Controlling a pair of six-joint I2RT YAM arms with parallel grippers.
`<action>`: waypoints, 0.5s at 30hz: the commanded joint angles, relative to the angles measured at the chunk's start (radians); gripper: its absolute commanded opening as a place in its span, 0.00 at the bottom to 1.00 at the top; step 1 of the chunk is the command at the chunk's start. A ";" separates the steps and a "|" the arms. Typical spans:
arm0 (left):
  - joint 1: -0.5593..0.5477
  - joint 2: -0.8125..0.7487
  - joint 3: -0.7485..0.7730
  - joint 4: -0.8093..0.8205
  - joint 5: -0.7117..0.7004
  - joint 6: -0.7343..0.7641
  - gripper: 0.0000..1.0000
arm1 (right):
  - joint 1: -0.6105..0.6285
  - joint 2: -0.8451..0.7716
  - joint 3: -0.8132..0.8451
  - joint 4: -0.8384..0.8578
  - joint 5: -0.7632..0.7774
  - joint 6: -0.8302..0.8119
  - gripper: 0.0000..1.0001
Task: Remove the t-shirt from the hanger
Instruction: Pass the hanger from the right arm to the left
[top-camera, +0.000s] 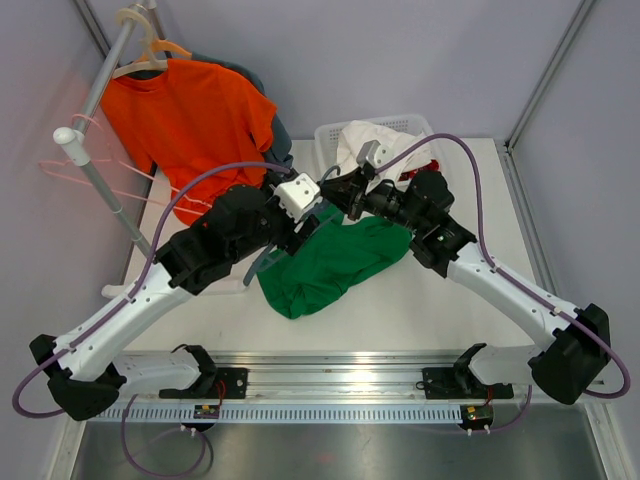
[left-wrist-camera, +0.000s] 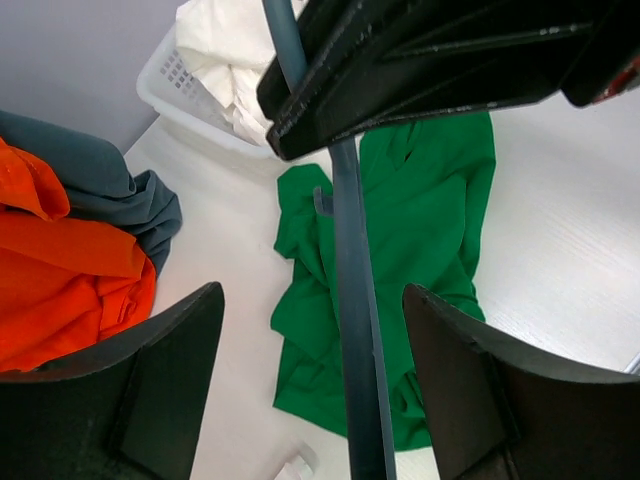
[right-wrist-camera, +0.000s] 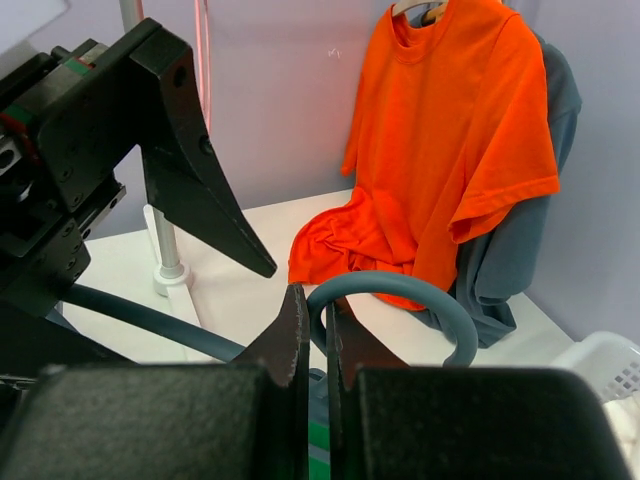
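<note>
A green t-shirt (top-camera: 335, 262) (left-wrist-camera: 430, 200) lies crumpled on the white table. A grey-blue hanger (left-wrist-camera: 355, 330) (right-wrist-camera: 400, 285) is held above it; one end (top-camera: 258, 268) pokes out below my left arm. My right gripper (top-camera: 345, 195) (right-wrist-camera: 318, 300) is shut on the hanger's hook. My left gripper (top-camera: 300, 235) (left-wrist-camera: 312, 290) is open, its fingers (left-wrist-camera: 170, 360) standing on either side of the hanger's arm without touching it. Whether the shirt still clings to the hanger is hidden by the arms.
An orange t-shirt (top-camera: 190, 120) (right-wrist-camera: 450, 130) hangs from a rack (top-camera: 100, 185) at the back left, a grey shirt (left-wrist-camera: 100, 180) behind it and pink hangers (top-camera: 70, 165) beside it. A white basket (top-camera: 330, 140) with white cloth (left-wrist-camera: 225, 50) stands at the back centre.
</note>
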 joint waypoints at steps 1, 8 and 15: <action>0.008 -0.018 -0.019 0.091 -0.025 -0.032 0.75 | 0.017 -0.029 0.004 0.031 -0.008 -0.022 0.00; 0.031 -0.076 0.007 -0.019 0.169 -0.027 0.96 | 0.018 -0.033 -0.002 -0.012 0.000 -0.089 0.00; 0.098 -0.174 0.056 -0.136 0.376 -0.044 0.99 | 0.017 -0.133 -0.057 -0.069 -0.123 -0.171 0.00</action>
